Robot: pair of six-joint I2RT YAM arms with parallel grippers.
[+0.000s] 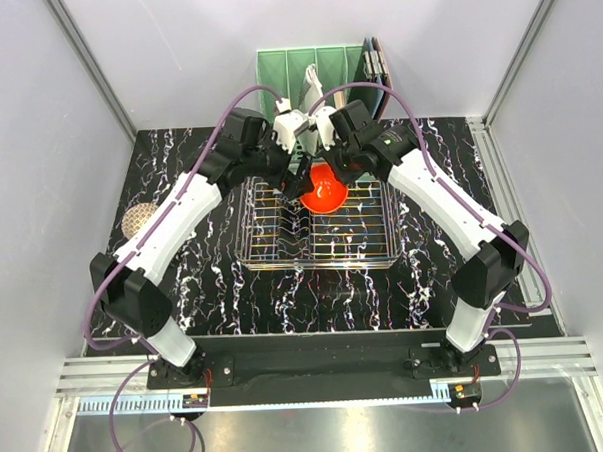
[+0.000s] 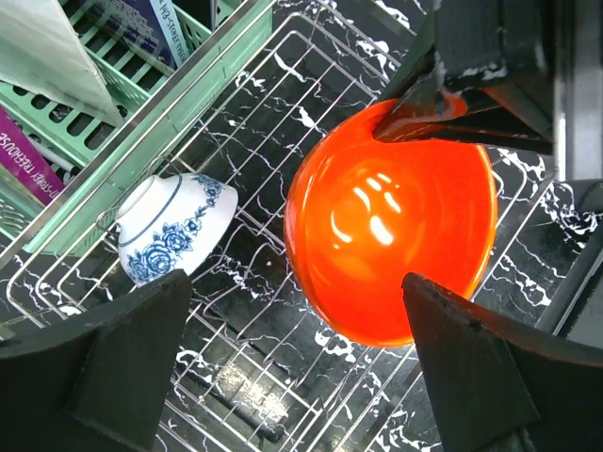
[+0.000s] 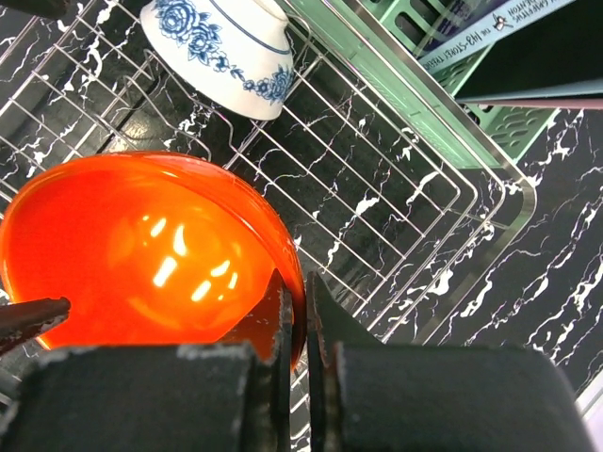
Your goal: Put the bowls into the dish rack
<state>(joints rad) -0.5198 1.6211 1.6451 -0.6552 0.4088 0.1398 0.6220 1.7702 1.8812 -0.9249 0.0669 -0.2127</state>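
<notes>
Black worktop point(image 1: 234, 289) veined with white fills the floor of a white-walled booth, and both arms reach across it to the far middle.

Out there the right hand point(image 3: 299, 292) is clamped on the rim of the orange bowl point(image 3: 141, 254). Its two fingers point(image 3: 332, 325) are pressed close together, one against the inside of the wall and one against the outside. The bowl hangs tilted from that grip, with its glossy hollow turned toward the left wrist camera. The left hand point(image 2: 297, 282) faces it from the other side with its fingers point(image 2: 132, 358) spread wide and holding nothing. The bowl shows between and beyond them. One tip lies right at the bowl's edge, and I cannot tell whether it touches.

Under the bowl is the dish rack point(image 1: 282, 242), a chrome wire basket resting on the worktop. The bowl is over its far half, and I cannot tell whether it rests on the wires. A white and blue bowl point(image 2: 174, 226) with a rose pattern lies tipped on its side inside the rack, near the far rim.

Just beyond that rim is a green organizer point(image 1: 320, 67) with slotted walls and some printed papers or packets standing in it. Well apart from all this, at the left edge of the worktop, sits a pale patterned bowl point(image 1: 136, 221), partly hidden by the left arm.
</notes>
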